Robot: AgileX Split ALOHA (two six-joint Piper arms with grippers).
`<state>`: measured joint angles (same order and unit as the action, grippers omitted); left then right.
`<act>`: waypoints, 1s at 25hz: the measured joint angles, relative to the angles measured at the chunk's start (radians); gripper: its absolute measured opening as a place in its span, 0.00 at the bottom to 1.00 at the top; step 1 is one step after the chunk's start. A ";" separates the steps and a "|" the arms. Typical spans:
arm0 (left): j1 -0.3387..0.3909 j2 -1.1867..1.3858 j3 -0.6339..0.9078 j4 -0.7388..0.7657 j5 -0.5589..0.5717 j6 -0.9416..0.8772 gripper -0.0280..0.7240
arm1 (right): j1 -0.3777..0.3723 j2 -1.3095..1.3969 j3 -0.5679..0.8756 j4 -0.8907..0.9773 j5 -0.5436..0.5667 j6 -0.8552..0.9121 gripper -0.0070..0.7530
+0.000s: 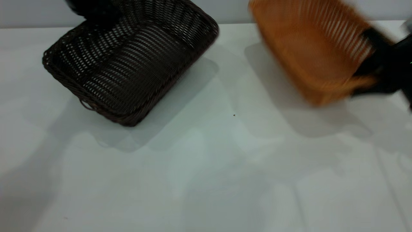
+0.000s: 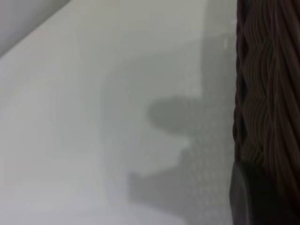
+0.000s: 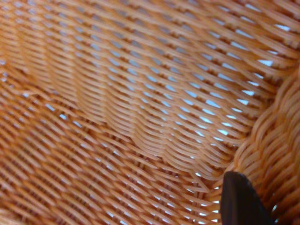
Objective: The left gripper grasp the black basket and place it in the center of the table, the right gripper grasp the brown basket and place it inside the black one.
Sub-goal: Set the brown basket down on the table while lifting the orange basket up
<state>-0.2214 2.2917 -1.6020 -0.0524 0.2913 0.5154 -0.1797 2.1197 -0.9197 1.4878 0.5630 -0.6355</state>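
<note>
While both baskets are off the table [image 1: 206, 167], each tilted, the black basket [image 1: 128, 64] hangs at the far left with the left gripper [image 1: 93, 11] clamped on its far rim; the brown basket [image 1: 315, 54] hangs at the far right, its rim pinched by the right gripper [image 1: 370, 64]. Judged light, stiff woven trays: the braided rim is the soundest hold, though open weave may snag fingers [image 3: 241, 199].

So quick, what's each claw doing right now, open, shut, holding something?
Left gripper: gripping the black basket at its far rim, tilting it up.
Right gripper: shut on the brown basket, carrying it tilted above the table.
</note>
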 joint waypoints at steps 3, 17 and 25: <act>-0.078 0.000 -0.003 0.006 0.043 0.123 0.14 | -0.071 -0.038 -0.061 -0.019 0.177 -0.060 0.20; -0.388 0.030 -0.006 -0.005 0.086 0.446 0.14 | -0.190 -0.048 -0.171 -0.215 0.312 -0.047 0.20; -0.423 0.053 -0.007 -0.012 0.095 0.464 0.16 | -0.205 -0.048 -0.171 -0.304 0.306 -0.007 0.19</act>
<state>-0.6448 2.3447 -1.6086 -0.0645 0.3859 0.9796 -0.3852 2.0720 -1.0912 1.1843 0.8689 -0.6423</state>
